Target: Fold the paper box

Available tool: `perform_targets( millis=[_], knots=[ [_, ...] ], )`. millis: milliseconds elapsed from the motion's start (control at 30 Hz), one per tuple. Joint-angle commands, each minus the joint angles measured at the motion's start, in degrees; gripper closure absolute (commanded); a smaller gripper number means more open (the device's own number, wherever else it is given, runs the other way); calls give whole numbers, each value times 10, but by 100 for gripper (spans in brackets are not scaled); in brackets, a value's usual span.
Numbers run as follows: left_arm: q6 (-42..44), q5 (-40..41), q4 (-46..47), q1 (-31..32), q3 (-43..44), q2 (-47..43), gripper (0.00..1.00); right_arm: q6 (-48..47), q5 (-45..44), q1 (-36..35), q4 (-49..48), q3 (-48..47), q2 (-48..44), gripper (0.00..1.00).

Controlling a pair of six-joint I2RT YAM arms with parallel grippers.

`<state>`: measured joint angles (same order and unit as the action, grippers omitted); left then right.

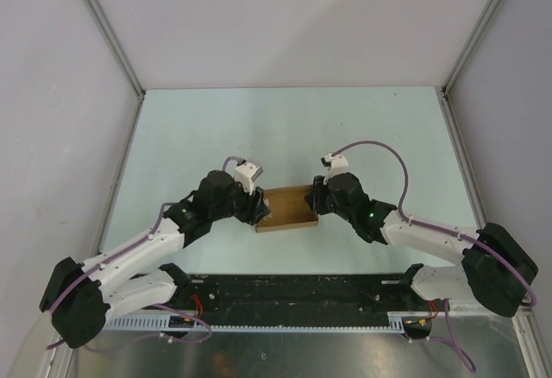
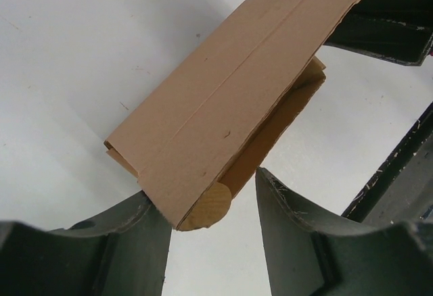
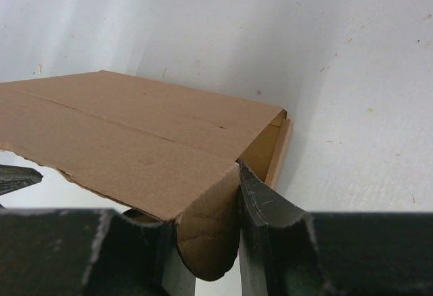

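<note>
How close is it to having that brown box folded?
Done: the paper box already has walls but its top is still open. In hand: the right gripper pinches a rounded end flap; the left gripper straddles the other end, jaws apart. Left: both end flaps stick out untucked.

We find the paper box (image 2: 223, 113) to be plain brown cardboard, matt throughout, its faces smooth apart from pressed crease lines; one cut edge is ragged and fibrous. The fingers (image 3: 270, 208) of the right gripper (image 3: 203, 201) look like dark matt plastic, scuffed pale along their edges; those of the left gripper (image 2: 203, 188) show the same wear. The table (image 1: 216, 128) is a pale, smooth, matt sheet with small specks. The arm shells (image 1: 134, 260) are white, lightly glossy plastic. The near base plate (image 1: 285, 356) appears brushed metal. The frame posts (image 1: 104, 28) look like bare aluminium.
</note>
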<state>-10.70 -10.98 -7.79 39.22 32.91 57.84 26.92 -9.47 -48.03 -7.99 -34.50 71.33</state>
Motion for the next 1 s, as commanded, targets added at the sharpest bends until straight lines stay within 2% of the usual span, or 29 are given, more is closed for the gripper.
perform_targets(
  millis=[0,433,967],
  knots=[
    [-23,-20,33,11,-13,-19,45,2,23,-22,-14,0,-15,71],
    [-50,-17,33,16,-57,-65,45,-21,-15,-67,39,0,-26,68],
    [-158,-5,37,24,-134,-177,44,-30,-33,-92,126,5,-80,61]
  ],
)
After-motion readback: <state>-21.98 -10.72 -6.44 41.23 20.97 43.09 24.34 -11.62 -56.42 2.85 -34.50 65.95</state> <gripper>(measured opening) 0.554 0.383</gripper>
